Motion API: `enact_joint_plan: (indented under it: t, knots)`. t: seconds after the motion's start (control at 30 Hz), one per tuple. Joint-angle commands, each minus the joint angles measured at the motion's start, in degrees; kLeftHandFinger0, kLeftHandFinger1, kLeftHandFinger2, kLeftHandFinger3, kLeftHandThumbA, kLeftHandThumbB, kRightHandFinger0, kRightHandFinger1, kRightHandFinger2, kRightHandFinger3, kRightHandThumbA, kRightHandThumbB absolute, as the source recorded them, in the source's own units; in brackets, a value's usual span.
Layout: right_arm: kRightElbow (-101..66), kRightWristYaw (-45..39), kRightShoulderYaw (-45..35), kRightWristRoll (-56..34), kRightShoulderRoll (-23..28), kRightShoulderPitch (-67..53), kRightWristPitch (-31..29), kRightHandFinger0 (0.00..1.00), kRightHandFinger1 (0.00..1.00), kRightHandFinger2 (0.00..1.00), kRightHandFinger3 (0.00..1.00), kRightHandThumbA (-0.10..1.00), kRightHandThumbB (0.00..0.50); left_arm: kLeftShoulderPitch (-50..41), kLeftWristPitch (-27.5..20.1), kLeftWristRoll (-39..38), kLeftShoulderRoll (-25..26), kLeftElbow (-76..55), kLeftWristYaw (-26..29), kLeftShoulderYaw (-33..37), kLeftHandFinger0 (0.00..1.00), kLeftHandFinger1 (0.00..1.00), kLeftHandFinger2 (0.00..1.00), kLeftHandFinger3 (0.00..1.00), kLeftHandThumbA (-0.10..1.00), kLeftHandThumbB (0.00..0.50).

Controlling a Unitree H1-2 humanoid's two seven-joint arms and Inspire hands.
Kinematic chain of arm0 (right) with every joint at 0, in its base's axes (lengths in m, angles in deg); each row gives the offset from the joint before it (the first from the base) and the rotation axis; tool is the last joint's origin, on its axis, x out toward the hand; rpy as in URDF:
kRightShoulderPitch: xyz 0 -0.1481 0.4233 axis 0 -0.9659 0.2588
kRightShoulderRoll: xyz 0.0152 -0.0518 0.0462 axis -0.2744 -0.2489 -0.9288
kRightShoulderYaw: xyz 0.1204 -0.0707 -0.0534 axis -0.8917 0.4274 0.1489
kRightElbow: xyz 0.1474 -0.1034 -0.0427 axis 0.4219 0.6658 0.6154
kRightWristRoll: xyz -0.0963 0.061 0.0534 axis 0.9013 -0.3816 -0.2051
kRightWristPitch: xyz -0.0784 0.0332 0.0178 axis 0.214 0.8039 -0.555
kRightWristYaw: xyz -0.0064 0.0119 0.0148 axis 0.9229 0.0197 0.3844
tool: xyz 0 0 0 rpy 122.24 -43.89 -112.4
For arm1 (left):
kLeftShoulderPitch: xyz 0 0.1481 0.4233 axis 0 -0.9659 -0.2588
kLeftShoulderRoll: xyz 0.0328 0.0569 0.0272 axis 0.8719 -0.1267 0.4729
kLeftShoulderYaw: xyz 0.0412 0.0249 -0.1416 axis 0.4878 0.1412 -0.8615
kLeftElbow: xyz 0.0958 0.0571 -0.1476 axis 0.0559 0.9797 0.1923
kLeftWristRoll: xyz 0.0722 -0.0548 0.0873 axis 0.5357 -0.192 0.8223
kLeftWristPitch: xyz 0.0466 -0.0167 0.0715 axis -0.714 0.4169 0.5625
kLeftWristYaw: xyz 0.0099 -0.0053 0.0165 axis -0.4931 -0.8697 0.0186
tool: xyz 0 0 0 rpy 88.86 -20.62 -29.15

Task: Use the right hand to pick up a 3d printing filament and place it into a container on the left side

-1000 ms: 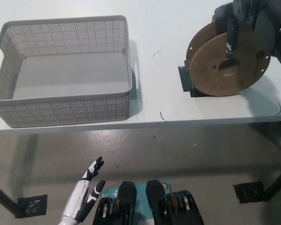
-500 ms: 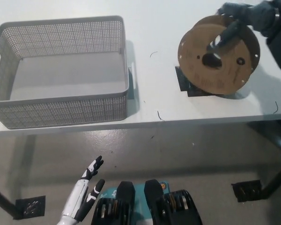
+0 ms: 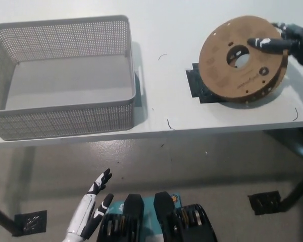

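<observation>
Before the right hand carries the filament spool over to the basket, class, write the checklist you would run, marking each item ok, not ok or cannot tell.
1. Right hand shut on the filament spool, fingers at its hub and rim: ok.
2. Spool lifted clear of the table: cannot tell; it stands tilted over the black pad.
3. Grey mesh basket on the left, with nothing inside: ok.
4. Tabletop between spool and basket bare: ok.
5. Left hand out of the way, low by the robot's side, fingers apart: ok.
</observation>
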Motion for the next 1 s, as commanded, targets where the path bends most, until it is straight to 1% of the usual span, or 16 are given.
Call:
enact_joint_plan:
  t: [0.0,0.13,0.3,0.4,0.47,0.5,0.6,0.63,0.67,0.77,0.8,0.83,0.87,0.9,0.93,0.97]
  knots:
    - [0.55,5.23,-23.72,-27.66,-1.2,3.48,6.0,0.0,0.19,0.69,1.0,-0.1,0.151,0.45,-2.57,-1.07,0.28,-0.82,0.15,0.32,1.0,1.0,1.0,1.0,1.0,0.15]
    - [0.72,3.8,-27.28,-27.6,-2.19,2.3,6.78,0.0,0.14,0.64,1.0,-0.1,0.099,0.28,-2.57,-1.03,0.26,-0.88,-0.35,0.17,1.0,1.0,1.0,1.0,1.0,0.146]
    - [0.55,3.46,-31.49,-28.44,-3.63,2.99,7.56,0.0,0.15,0.63,1.0,-0.1,0.076,0.02,-2.57,-1.15,0.32,-0.84,-0.58,0.27,1.0,1.0,1.0,1.0,1.0,0.143]
    - [0.73,4.44,-35.01,-30.03,-4.1,5.21,8.39,0.0,0.13,0.61,0.69,-0.1,0.09,0.16,-2.57,-1.38,0.31,-0.77,-0.43,0.43,1.0,1.0,1.0,1.0,1.0,0.14]
    - [0.85,4.11,-37.3,-31.41,-4.11,6.67,9.4,0.0,0.13,0.61,0.5,-0.1,0.073,0.16,-2.57,-1.4,0.3,-0.86,-0.49,0.51,1.0,1.0,1.0,1.0,1.0,0.134]
    - [0.84,2.87,-38.28,-32.01,-4.06,7.78,9.87,0.0,0.15,0.61,0.47,-0.1,0.057,0.1,-2.57,-1.2,0.2,-0.82,-0.44,0.53,1.0,1.0,1.0,1.0,1.0,0.133]
    - [0.7,2.44,-42.09,-34.57,-4.26,10.04,11.32,0.0,0.18,0.65,0.54,-0.1,0.037,0.09,-2.57,-0.71,0.16,-0.73,-0.41,0.61,1.0,1.0,1.0,1.0,1.0,0.135]
    - [0.44,2.96,-42.94,-35.03,-4.58,11.13,11.17,0.0,0.19,0.66,1.0,-0.1,0.044,0.04,-2.57,-0.67,0.13,-0.78,-0.53,0.57,1.0,1.0,1.0,1.0,1.0,0.136]
    - [0.13,3.15,-43.58,-35.28,-4.9,12.06,10.97,0.0,0.17,0.66,1.0,-0.1,0.044,0.01,-2.57,-0.62,0.1,-0.81,-0.65,0.51,1.0,1.0,1.0,1.0,1.0,0.138]
    - [0.03,3.88,-44.96,-35.86,-5.25,13.86,11.5,0.0,0.15,0.68,1.0,-0.1,0.102,-0.16,-2.54,-0.38,0.2,-1.09,-0.91,0.54,1.0,1.0,1.0,1.0,1.0,0.137]
    - [0.07,4.16,-45.45,-36.12,-5.35,14.52,11.8,0.0,0.12,0.66,0.84,-0.1,0.122,-0.07,-2.57,-0.37,0.33,-1.1,-0.94,0.56,1.0,1.0,1.0,1.0,1.0,0.134]
    - [0.07,4.21,-45.49,-36.15,-5.43,14.9,11.89,0.0,0.1,0.63,0.52,-0.1,0.17,-0.03,-2.57,-0.23,0.41,-1.07,-0.81,0.65,1.0,1.0,1.0,1.0,1.0,0.13]
    - [-0.02,4.53,-45.2,-35.76,-5.61,15.99,12.21,0.0,0.08,0.62,0.67,-0.1,0.163,0.0,-2.57,0.02,0.53,-0.99,-0.6,0.84,1.0,1.0,1.0,1.0,1.0,0.132]
    - [-0.04,4.62,-45.13,-35.66,-5.63,16.17,12.27,0.0,0.07,0.62,0.74,-0.1,0.161,0.0,-2.57,0.04,0.54,-0.99,-0.59,0.86,1.0,1.0,1.0,1.0,1.0,0.132]
    - [-0.18,4.53,-44.76,-35.26,-5.76,17.04,12.41,0.0,0.09,0.63,1.0,-0.1,0.151,0.01,-2.57,-0.04,0.55,-0.93,-0.69,0.91,1.0,1.0,1.0,1.0,1.0,0.14]
    - [-0.28,4.5,-44.63,-35.19,-5.94,17.67,12.54,0.0,0.08,0.64,1.0,-0.1,0.15,-0.01,-2.57,-0.15,0.61,-0.95,-0.82,0.88,1.0,1.0,1.0,1.0,1.0,0.142]
